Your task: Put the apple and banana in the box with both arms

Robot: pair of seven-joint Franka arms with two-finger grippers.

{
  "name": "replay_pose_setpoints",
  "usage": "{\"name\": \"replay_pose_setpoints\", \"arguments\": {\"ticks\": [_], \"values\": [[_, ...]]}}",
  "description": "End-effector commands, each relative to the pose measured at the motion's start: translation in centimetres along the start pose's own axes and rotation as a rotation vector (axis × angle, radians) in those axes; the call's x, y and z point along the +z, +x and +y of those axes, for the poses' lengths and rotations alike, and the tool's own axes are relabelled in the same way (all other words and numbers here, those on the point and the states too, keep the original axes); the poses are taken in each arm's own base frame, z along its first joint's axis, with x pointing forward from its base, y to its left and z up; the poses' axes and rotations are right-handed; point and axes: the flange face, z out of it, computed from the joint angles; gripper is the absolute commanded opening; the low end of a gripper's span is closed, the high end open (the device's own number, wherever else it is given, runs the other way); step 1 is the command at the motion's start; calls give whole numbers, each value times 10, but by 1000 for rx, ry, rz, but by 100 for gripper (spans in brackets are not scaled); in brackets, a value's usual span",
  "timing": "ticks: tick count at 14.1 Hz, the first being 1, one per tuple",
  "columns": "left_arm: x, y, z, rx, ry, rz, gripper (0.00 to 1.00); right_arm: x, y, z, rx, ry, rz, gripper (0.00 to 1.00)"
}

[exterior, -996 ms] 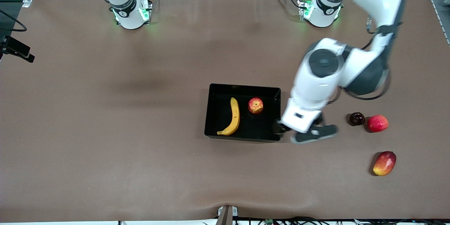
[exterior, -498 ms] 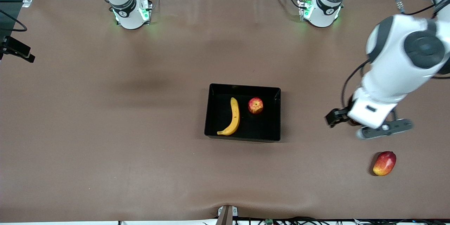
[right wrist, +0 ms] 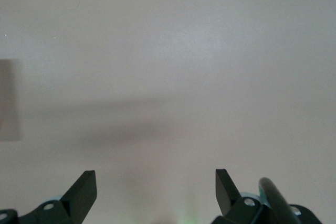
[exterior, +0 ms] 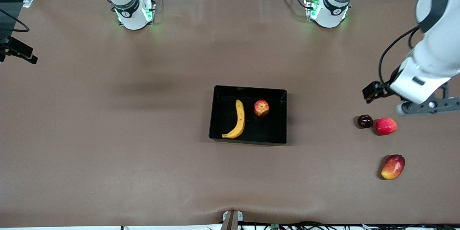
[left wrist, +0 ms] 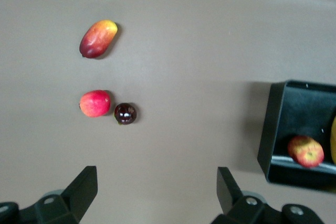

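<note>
The box sits near the middle of the brown table, and both fruits are already in it. The banana lies along the side of the box toward the right arm's end, its curved tip close to the wall nearest the front camera. The apple rests beside the banana, toward the left arm's end and farther from the front camera than the banana's tip; the two do not touch.

The left gripper hangs in the air over bare table toward the left arm's end, above a spot just farther from the front camera than three loose fruits. Its jaws stand wide apart with nothing between them. Those fruits are a small dark plum touching or almost touching a smooth pinkish-red fruit, and a red-and-yellow mango nearer the front camera, well apart from the pair.

The right gripper shows in its own wrist view and at the left edge of the front view, over bare table, jaws apart and empty; that arm waits.

No brand, label or writing can be read anywhere.
</note>
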Motion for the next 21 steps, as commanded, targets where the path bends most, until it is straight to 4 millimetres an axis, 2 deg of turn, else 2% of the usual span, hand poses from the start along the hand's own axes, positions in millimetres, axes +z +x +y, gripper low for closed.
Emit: {"name": "replay_pose_setpoints", "arguments": {"ticks": [1, 5, 9, 21], "values": [[-20, -32, -21, 70, -7, -10, 100, -3, 0, -1, -9, 20, 0, 100], [-28, -62, -46, 91, -28, -20, 100, -3, 0, -4, -22, 20, 6, 100], [-34, -82, -47, 89, -21, -31, 100, -3, 1, -4, -24, 20, 3, 100], [-38, -85, -40, 96, -66, -50, 100, 0, -1, 1, -12, 21, -15, 100]]}}
